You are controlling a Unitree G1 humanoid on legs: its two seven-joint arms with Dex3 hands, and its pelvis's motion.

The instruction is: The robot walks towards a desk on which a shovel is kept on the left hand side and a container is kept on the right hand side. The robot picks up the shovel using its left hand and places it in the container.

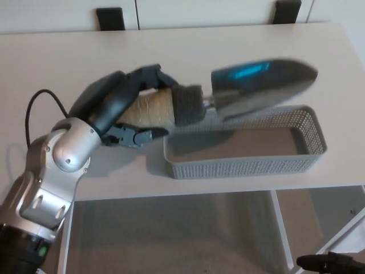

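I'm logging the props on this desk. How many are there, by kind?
Shovel, held in the left hand: 1
Grey mesh container: 1
Total: 2
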